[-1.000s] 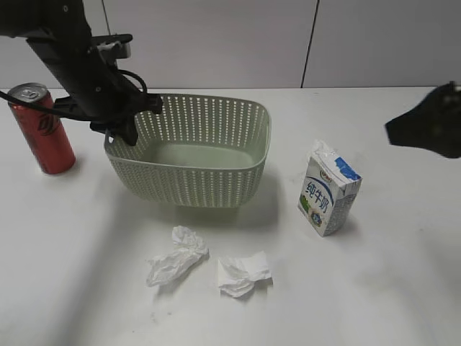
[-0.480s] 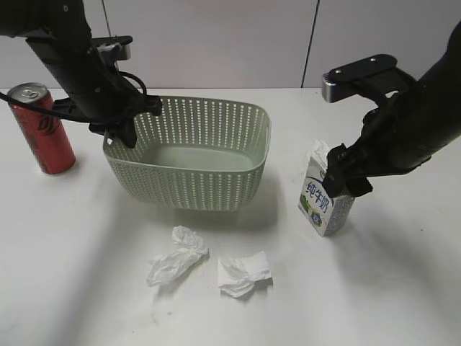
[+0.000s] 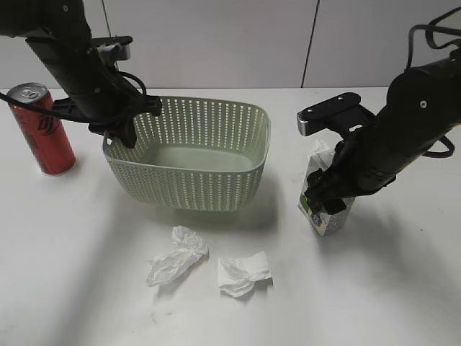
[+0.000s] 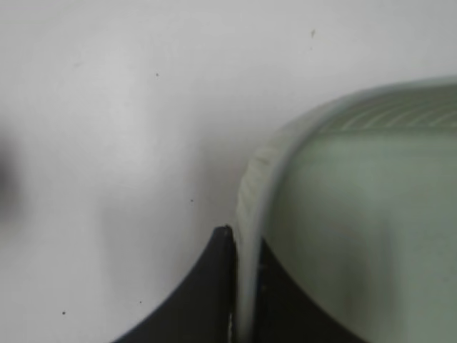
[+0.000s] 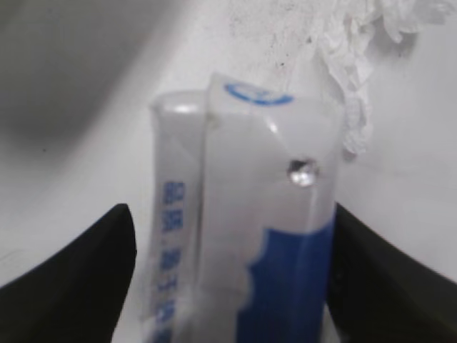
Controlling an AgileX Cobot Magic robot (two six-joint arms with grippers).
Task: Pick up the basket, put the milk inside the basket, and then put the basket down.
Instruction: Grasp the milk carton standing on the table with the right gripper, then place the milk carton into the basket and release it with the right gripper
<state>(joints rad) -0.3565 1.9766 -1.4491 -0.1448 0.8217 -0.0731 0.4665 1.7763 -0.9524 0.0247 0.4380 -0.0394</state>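
Exterior view: the left gripper (image 3: pixel 124 130) has its jaws closed on the rim of the sage-green basket (image 3: pixel 194 155) at the corner nearest the red soda can (image 3: pixel 42 128). The basket is caught in that grip, and whether its base touches the white bench (image 3: pixel 86 288) cannot be told. The can stands upright outside those jaws, apart from the basket. The left wrist view confirms the grip: the pale rim of the basket (image 4: pixel 246 236) runs between two dark fingers (image 4: pixel 207 286), one on each side of it.

The right gripper (image 3: pixel 328 189) has its jaws down around the upper part of the milk carton (image 3: pixel 324 216), which stands on the bench beside the basket, with a gap between them. In the right wrist view the carton (image 5: pixel 250 236) sits between the two dark fingers (image 5: pixel 93 264); the jaws are spread wider than the carton, a gap showing on one side while the other looks close to its wall.

Two crumpled tissues (image 3: pixel 176 256) lie on the bench in front of the basket, well clear of both pairs of jaws, and one tissue (image 5: pixel 357 64) shows beyond the carton top.
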